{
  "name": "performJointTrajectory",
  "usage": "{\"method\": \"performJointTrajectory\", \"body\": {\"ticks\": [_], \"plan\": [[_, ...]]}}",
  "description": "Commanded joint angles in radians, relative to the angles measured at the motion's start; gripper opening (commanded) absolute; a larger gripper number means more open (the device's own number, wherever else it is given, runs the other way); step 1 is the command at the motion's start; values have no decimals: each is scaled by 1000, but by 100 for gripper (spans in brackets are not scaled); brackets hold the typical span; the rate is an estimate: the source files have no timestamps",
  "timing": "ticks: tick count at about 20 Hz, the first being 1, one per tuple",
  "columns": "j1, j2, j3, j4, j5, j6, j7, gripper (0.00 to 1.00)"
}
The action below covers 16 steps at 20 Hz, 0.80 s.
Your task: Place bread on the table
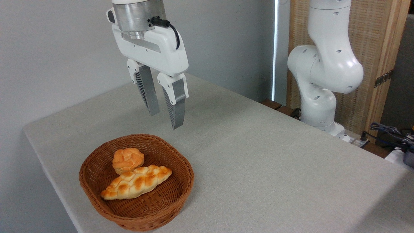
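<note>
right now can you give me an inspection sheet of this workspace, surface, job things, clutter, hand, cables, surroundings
surface: table covered in light grey-beige cloth, bare apart from the basket
job's things: round bread lies in the wicker basket, touching the braided loaf in front of it; not yet on the table
clutter: nothing seen on the table beyond the basket and loaf
hand: hand hangs above the table behind the basket, fingers pointing down, open, holding nothing
cables: black cable plugged in at the wrist; loose wires off the table's right edge
surroundings: grey wall behind, arm base at the far right, wooden panel behind it
</note>
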Motion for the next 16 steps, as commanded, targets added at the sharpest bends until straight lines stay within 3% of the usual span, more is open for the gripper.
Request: {"method": "performJointTrajectory", "body": {"ticks": [1,14,16], "plan": [[-6,9,7,26,-2,-28,9,100],[-6,9,7,26,-5,-28,9,100],[-6,11,9,26,-27,-25,9,100]]}}
